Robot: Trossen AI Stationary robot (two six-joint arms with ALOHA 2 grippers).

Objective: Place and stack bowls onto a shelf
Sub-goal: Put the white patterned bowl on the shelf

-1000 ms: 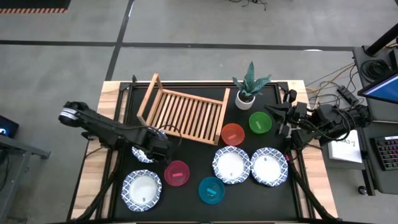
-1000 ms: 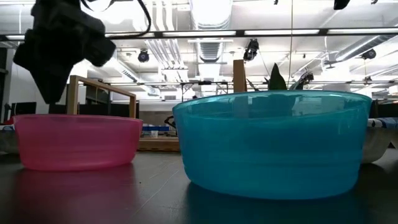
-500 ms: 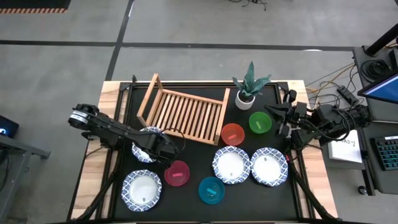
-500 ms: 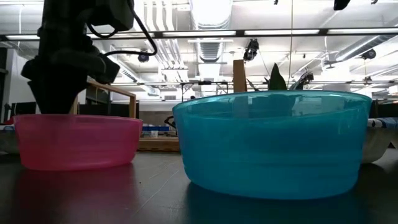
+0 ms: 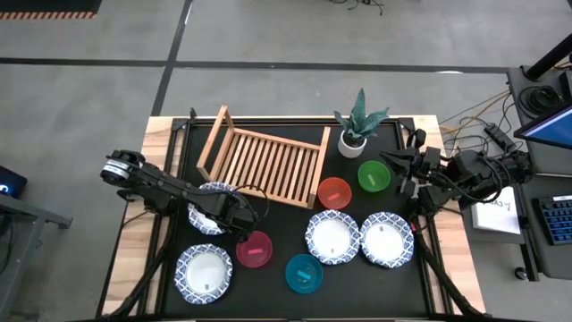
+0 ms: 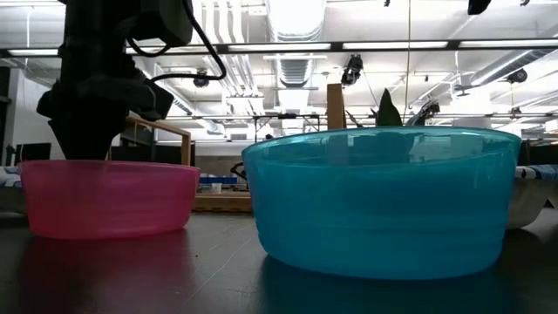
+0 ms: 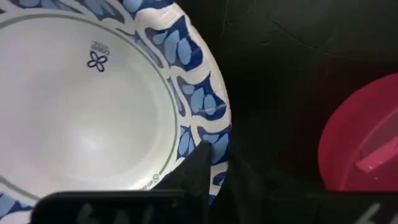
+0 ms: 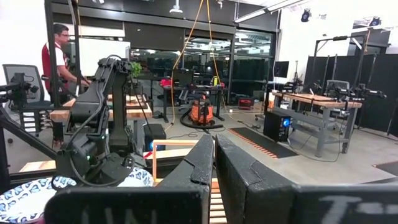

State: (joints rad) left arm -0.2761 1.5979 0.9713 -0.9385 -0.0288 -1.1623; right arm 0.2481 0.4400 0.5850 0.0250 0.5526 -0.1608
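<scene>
My left gripper [image 5: 241, 218] [image 7: 216, 163] is low at the right rim of a white bowl with a blue patterned rim [image 5: 208, 206], shut on that rim. In the low view it stands behind the pink bowl [image 6: 109, 199]. The pink bowl [image 5: 255, 249], teal bowl [image 5: 304, 273], red bowl [image 5: 334, 192] and green bowl [image 5: 374, 175] sit on the mat. Three more white bowls [image 5: 205, 273] [image 5: 332, 237] [image 5: 386, 240] lie flat. The wooden slatted shelf [image 5: 265, 159] holds nothing. My right gripper [image 5: 402, 175] [image 8: 214, 149] waits shut near the table's right edge. My left gripper has the white bowl's patterned rim [image 7: 214, 138] on the side facing the pink bowl. One finger [image 7: 200, 163] lies over the rim on the bowl's inner side, the other on the outer side over the dark mat. It comes from above. The bowl's base rests on the mat.
A white pot with a green plant [image 5: 354, 140] stands at the far edge beside the shelf. The pink bowl [image 7: 364, 149] is close to the left gripper. Bare black mat [image 5: 268, 219] lies between the shelf and the near row of bowls.
My left gripper has come down and moved a little toward the table's right and near side, ending at the white bowl's rim, low behind the pink bowl in the low view. The right arm has kept still.
</scene>
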